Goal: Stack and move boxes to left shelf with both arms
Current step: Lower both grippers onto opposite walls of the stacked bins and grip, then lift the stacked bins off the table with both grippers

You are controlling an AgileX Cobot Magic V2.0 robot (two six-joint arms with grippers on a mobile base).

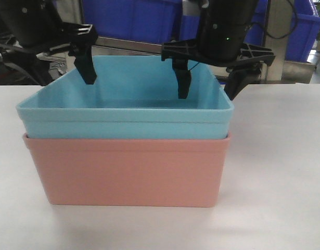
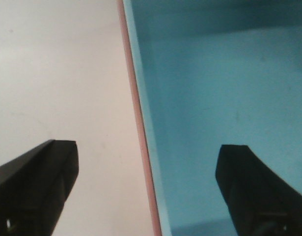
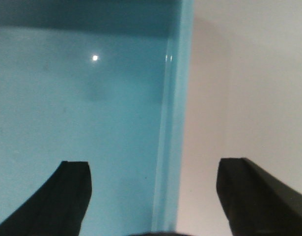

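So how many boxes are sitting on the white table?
2. The light blue box sits nested inside the pink box, both in the middle of the white table. The dark blue bins behind are not on it.

Reads as a warehouse or factory-floor work cell rather than a home or office. Shown by big dark royal-blue storage bins (image 1: pixel 133 21) ranged along the back wall, several side by side, set among grey steel posts (image 1: pixel 277 36) and behind a metal rail (image 1: pixel 128 46). Backed up by a bare white table (image 1: pixel 279 172) carrying plain plastic handling boxes of the stock-room kind: a light blue box (image 1: pixel 123 112) nested in a salmon pink box (image 1: pixel 128 172). Lit flat and evenly, as in an industrial hall.
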